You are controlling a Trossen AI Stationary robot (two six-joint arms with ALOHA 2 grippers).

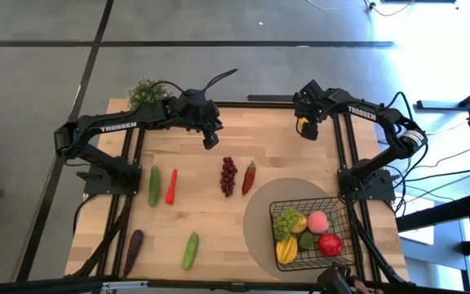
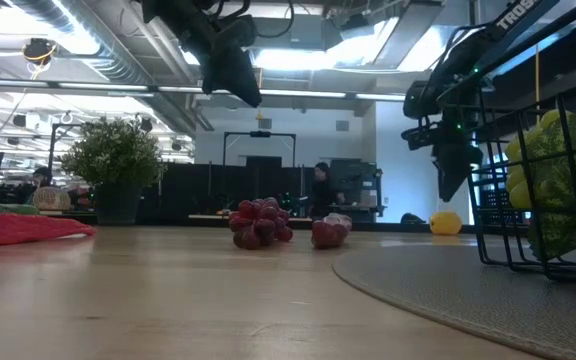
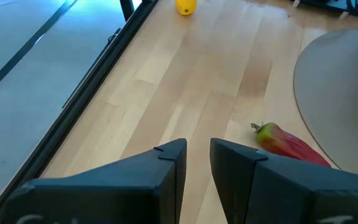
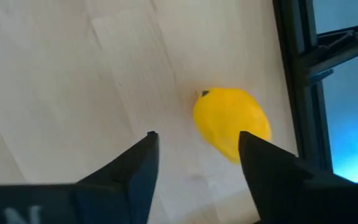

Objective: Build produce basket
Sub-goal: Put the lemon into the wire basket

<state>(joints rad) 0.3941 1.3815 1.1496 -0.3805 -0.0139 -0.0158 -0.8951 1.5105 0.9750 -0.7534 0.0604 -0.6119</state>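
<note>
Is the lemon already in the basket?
No, the lemon lies on the bare table under the right gripper.

Both grippers (image 1: 211, 140) (image 1: 308, 131) raised, fingers apart

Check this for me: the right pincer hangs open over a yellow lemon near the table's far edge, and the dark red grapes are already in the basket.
One thing is wrong. The dark red grapes are not in the basket; the high view shows them lying on the bare wood mid-table, beside the red chili. The rest holds: the right pincer hangs open over the yellow lemon near the far edge.
</note>
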